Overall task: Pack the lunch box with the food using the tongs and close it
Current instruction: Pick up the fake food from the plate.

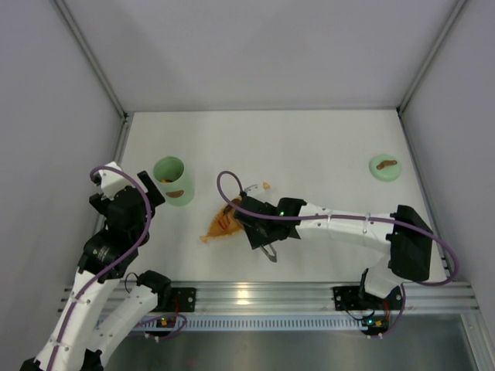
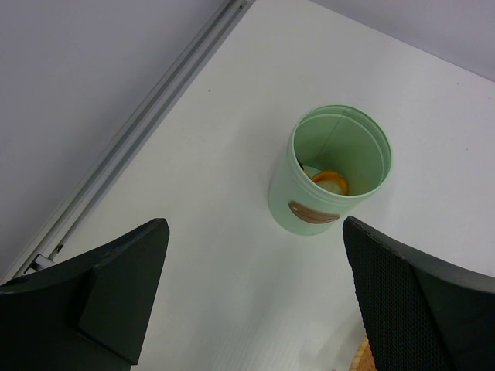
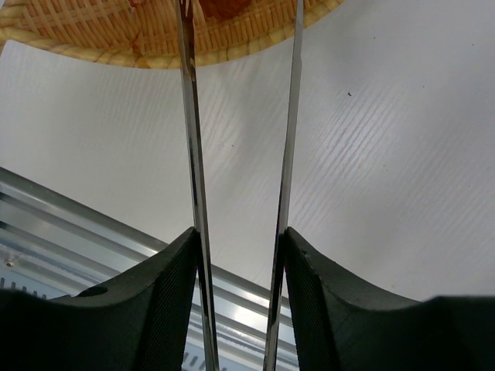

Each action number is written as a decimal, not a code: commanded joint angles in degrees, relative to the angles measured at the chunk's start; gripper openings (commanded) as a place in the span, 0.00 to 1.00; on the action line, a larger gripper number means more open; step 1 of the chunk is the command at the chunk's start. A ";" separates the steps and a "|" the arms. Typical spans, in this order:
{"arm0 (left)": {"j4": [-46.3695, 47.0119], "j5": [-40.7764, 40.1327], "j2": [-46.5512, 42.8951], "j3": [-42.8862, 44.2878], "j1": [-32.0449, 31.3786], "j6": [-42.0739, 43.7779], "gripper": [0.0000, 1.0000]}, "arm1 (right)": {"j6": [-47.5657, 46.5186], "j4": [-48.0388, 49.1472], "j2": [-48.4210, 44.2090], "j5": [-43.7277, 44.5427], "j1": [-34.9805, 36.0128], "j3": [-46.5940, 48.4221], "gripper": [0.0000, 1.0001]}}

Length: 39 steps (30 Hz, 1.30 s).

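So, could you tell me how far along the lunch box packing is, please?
Done: some food already sits in the lunch box. In hand: the right gripper holds the tongs at the orange tray. Left: remaining pieces, then the lid, lying apart.

A: What is lying near the middle of the top view?
B: An orange woven tray [image 1: 219, 226], leaf-shaped, is lying flat on the white table [image 1: 325, 147], its pointed tip aiming toward the lower left of the frame.
A: And along the bottom?
B: A silver aluminium rail [image 1: 263, 295] is running across the table's near edge, catching glare at its centre.
A: Behind?
B: Grey walls [image 1: 255, 46] are closing in the top and both sides. In the right wrist view the tray's wicker rim is filling the upper left.
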 commanded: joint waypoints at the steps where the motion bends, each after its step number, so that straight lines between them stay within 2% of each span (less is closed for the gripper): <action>1: 0.69 -0.71 -0.56 -0.41 0.09 0.62 0.99 | -0.04 -1.72 -3.68 1.22 -0.13 1.49 0.45; 10: 0.77 -0.80 -0.91 -0.41 0.09 0.54 0.99 | -0.04 -2.96 -4.04 0.78 -0.04 1.66 0.43; 30: 0.86 -0.88 -1.08 -0.41 0.09 0.71 0.99 | -2.06 -4.27 2.73 -1.33 -0.83 5.97 0.45; 39: 0.86 -0.88 -1.17 -0.41 0.09 0.71 0.99 | -2.06 -4.27 0.18 -0.98 -1.63 4.56 0.38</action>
